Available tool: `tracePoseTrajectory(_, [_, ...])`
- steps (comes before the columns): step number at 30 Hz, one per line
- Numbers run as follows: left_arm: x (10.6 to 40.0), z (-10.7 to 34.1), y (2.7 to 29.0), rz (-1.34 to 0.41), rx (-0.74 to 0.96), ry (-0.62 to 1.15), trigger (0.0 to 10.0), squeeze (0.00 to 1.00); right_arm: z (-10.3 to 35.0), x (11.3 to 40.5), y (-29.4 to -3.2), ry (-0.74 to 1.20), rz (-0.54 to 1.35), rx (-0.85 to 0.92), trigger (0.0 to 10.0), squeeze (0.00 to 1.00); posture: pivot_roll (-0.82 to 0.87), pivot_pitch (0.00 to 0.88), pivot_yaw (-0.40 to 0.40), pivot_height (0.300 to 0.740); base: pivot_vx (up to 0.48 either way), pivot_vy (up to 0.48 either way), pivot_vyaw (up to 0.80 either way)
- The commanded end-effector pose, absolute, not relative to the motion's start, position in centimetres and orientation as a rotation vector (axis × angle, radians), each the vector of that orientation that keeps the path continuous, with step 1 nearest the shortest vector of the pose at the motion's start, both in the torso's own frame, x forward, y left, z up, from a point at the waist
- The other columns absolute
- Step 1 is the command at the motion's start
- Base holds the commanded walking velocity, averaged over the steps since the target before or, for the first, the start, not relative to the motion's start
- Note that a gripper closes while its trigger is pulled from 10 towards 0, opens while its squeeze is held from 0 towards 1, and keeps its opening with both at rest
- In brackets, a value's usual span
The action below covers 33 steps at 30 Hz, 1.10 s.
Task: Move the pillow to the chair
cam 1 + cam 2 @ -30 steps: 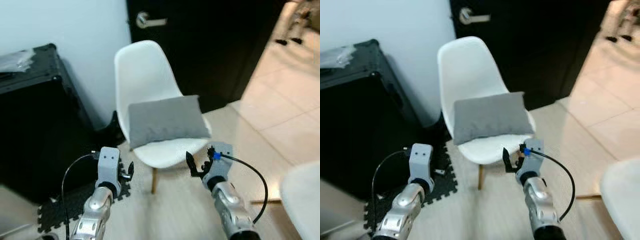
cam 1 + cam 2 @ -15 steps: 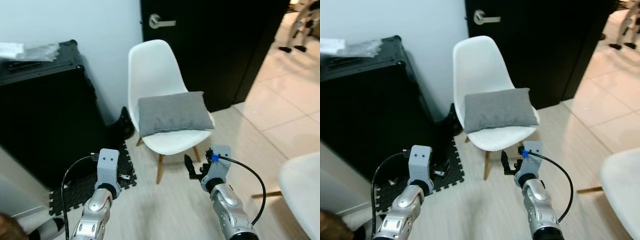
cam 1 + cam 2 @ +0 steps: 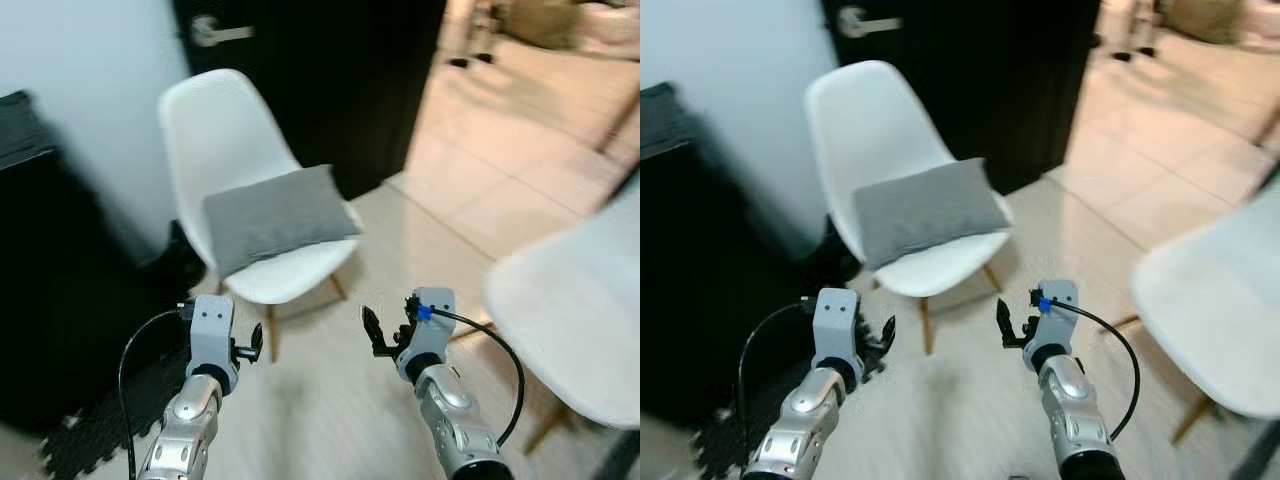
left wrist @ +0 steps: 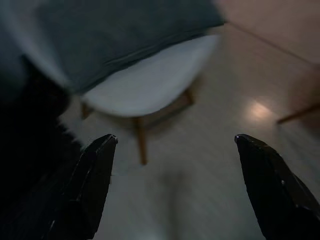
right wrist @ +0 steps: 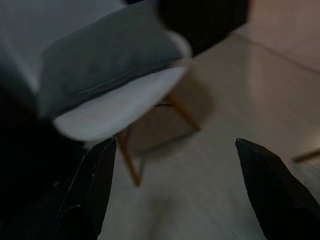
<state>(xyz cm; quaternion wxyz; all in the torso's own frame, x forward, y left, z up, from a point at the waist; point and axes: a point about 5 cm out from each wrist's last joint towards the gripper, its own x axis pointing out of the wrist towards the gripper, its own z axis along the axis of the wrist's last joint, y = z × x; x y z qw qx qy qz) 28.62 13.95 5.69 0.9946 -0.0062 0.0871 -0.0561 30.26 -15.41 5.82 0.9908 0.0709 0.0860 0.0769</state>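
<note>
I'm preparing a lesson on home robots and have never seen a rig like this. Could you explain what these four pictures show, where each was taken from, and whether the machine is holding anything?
This is a walking humanoid robot with two silver arms, each ending in two long black fingers. The two wide pictures come from a stereo camera in its head, looking forward and down, so they show the same scene. The two dark pictures come from cameras on its wrists, looking along each gripper's fingers.

Ahead stands a white chair with a grey pillow lying on its seat, before a dark door. A second white chair is on the robot's right. The left gripper and right gripper are both open, held above the floor, and hold nothing.
</note>
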Motion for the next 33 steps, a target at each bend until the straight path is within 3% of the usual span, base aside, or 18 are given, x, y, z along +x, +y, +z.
tracePoseTrajectory(1, [28.4, 5.1, 14.1, -0.113, -0.005, 0.208, 10.0, 0.00, 5.0, 29.8, -15.3, 0.219, 0.153, 0.136, 10.0, 0.00, -0.04, 0.142, 0.041, 0.740, 0.000, 0.000, -0.77])
tracePoseTrajectory(33, [28.4, 4.9, 14.1, -0.116, -0.001, 0.212, 10.0, 0.00, 4.0, 29.9, -16.3, 0.290, 0.057, 0.090, 10.0, 0.00, -0.03, 0.129, 0.038, 0.740, 0.000, 0.000, -0.76])
